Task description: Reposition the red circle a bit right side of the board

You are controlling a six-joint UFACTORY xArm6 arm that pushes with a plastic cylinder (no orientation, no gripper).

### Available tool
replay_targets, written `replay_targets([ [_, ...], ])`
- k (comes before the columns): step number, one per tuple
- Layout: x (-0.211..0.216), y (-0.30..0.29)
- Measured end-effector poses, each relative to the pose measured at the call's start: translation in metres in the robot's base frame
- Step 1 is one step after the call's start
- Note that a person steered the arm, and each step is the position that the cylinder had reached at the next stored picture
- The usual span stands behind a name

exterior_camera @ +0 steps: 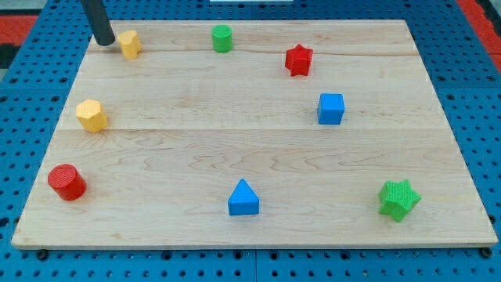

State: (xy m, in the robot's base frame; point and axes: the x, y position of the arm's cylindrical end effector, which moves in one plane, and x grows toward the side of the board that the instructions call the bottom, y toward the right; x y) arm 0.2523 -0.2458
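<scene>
Red circle [67,182], squat ribbed cylinder, board's lower left, my tip [105,43] far off beside yellow block [130,44], no gripper.

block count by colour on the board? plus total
Red: 2, the red circle and the red star
Yellow: 2, the yellow block by my tip and the yellow hexagon
Green: 2, the green cylinder and the green star
Blue: 2, the blue cube and the blue triangle
Total: 8
</scene>
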Motion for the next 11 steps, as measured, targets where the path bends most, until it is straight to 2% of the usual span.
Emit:
replay_targets([
  [3,0.008,0.013],
  [4,0.101,-0.032],
  [5,0.132,-0.058],
  [6,0.17,-0.058],
  [7,0.242,-0.059],
  [8,0.274,-0.043],
  [10,0.292,-0.002],
  [11,0.315,-0.008],
])
